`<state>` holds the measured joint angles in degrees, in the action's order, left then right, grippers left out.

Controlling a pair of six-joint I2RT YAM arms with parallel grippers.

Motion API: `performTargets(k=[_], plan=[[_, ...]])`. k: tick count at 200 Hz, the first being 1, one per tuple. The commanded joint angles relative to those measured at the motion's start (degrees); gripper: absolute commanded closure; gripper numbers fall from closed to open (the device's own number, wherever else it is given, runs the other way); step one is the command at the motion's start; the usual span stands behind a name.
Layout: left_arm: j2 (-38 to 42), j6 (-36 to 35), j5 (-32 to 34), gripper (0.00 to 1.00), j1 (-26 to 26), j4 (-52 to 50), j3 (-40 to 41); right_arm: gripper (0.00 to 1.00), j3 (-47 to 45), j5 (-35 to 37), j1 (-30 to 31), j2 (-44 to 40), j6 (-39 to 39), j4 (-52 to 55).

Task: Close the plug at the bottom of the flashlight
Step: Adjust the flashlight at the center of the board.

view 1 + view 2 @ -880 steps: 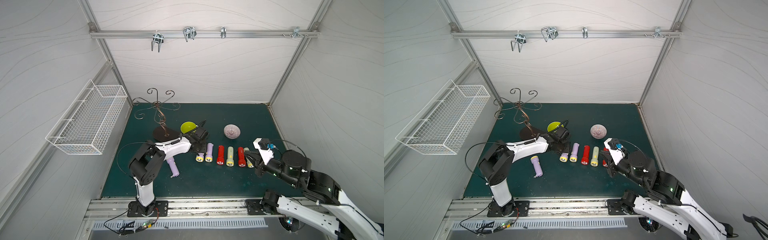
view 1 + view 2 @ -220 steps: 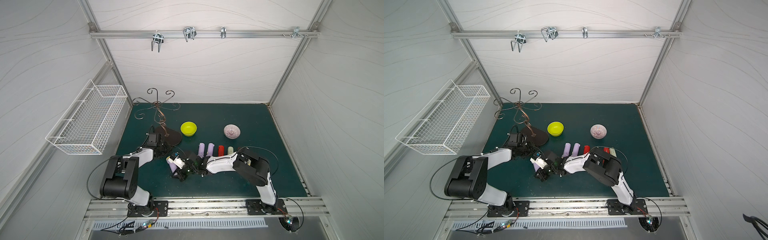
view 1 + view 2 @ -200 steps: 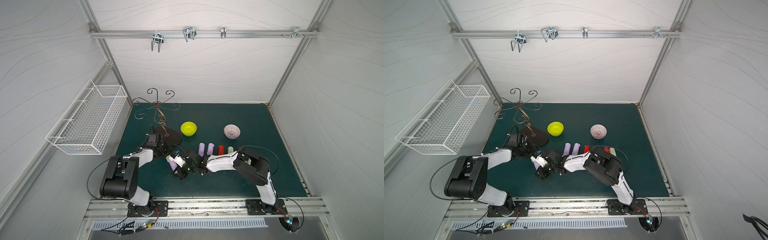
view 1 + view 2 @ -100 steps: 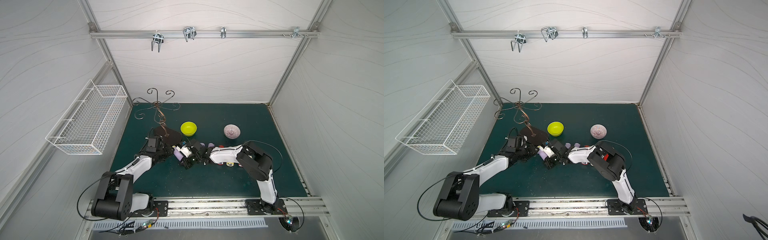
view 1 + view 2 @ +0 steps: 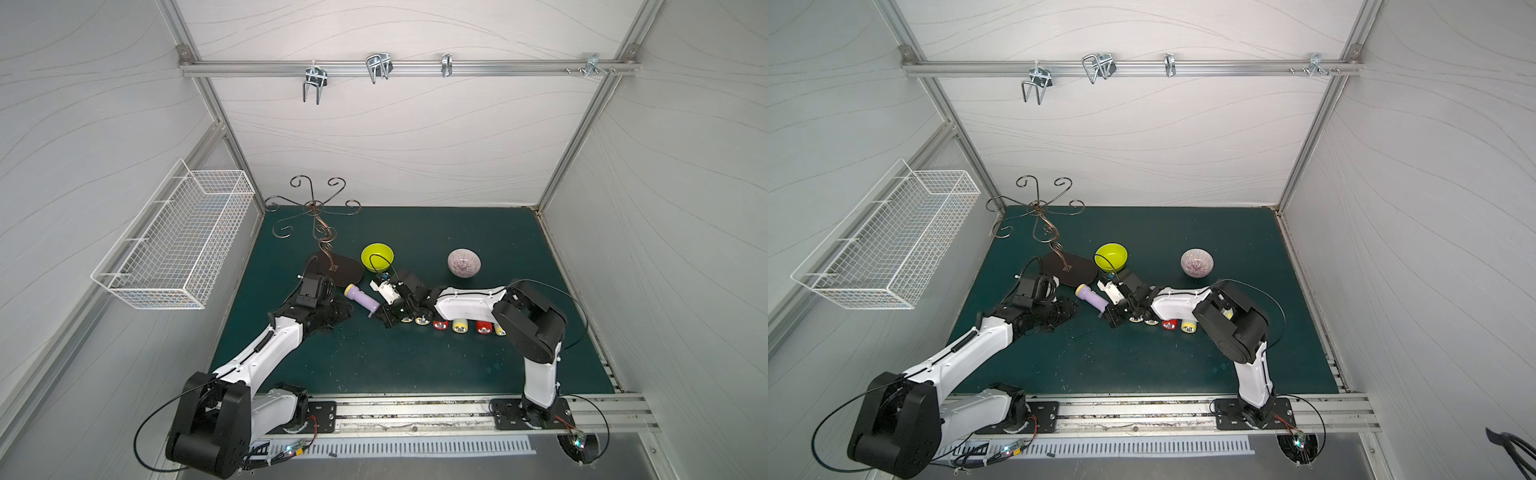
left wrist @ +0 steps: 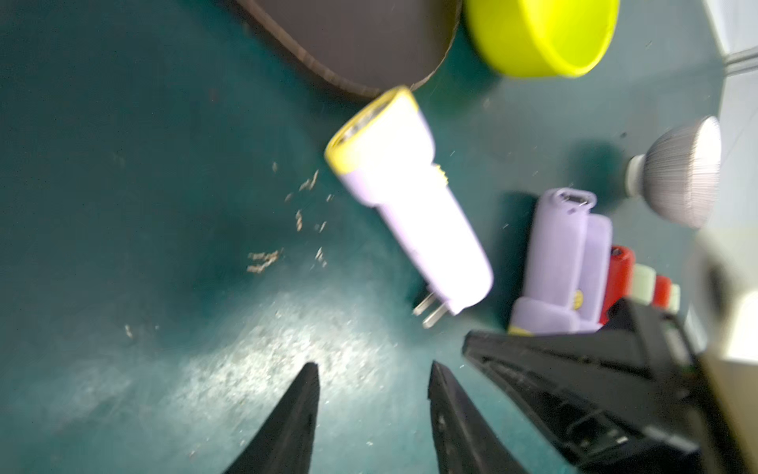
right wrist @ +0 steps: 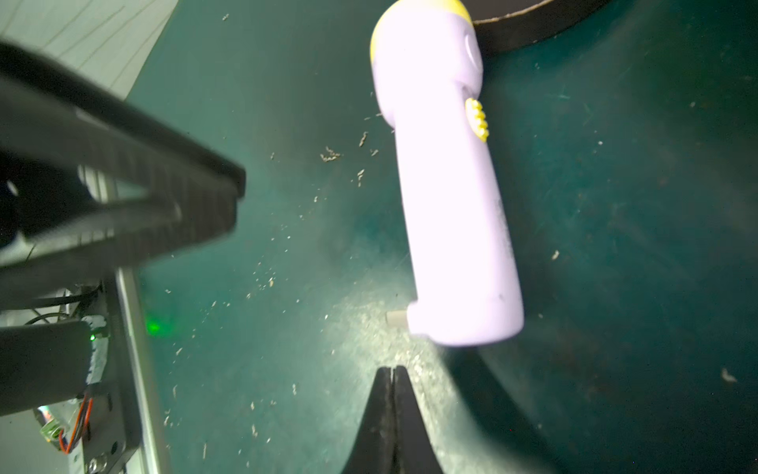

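Lilac flashlight [image 5: 364, 300] lies at centre of a top view, plug prongs [image 6: 428, 310] unfolded; your right gripper [image 7: 391, 375], pressed together, sits beside them, left gripper [image 6: 373, 371] part-spread and empty; next, likely push them flat.

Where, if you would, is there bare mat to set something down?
Free: behind the yellow bowl and striped bowl; also the front middle by the rail. Crowded: around the lilac flashlight and flashlight row.

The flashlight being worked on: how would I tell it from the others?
On the green mat, find the dark oval base of the curly metal stand. The lilac flashlight lies alone beside it, apart from the row, with metal prongs sticking out of its tail.
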<state>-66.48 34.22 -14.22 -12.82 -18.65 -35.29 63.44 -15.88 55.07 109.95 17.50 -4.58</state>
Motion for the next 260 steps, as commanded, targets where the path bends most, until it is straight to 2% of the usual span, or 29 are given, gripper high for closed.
performTargets(k=[1, 64, 98, 138, 177, 260], plan=[[-4.19, -1.29, 2.46, 0.52, -0.21, 1.18, -8.09, 1.00, -1.37, 1.16, 0.78, -3.76, -0.71, 0.75], [-22.53, -3.43, 4.15, 0.54, -3.71, 9.33, -17.60, 1.00, -1.65, 3.49, 4.08, -7.15, -1.27, 2.11], [-26.97, -3.71, 7.06, 0.55, -6.45, 10.63, -18.87, 1.00, -1.30, 2.71, 4.64, -5.46, -0.21, 1.29], [-28.71, -5.58, 13.15, 0.55, -7.99, 10.12, -18.80, 1.00, -1.47, 2.18, 4.75, -4.03, 0.87, -0.47], [-29.70, -6.35, 13.91, 0.55, -9.03, 7.04, -19.40, 1.00, -1.04, 2.54, 5.18, -1.49, 1.65, -0.61], [-17.48, -3.92, 16.93, 0.55, -12.87, 0.85, -9.09, 1.00, -0.50, 5.75, 5.49, 2.19, 2.92, -0.13]])
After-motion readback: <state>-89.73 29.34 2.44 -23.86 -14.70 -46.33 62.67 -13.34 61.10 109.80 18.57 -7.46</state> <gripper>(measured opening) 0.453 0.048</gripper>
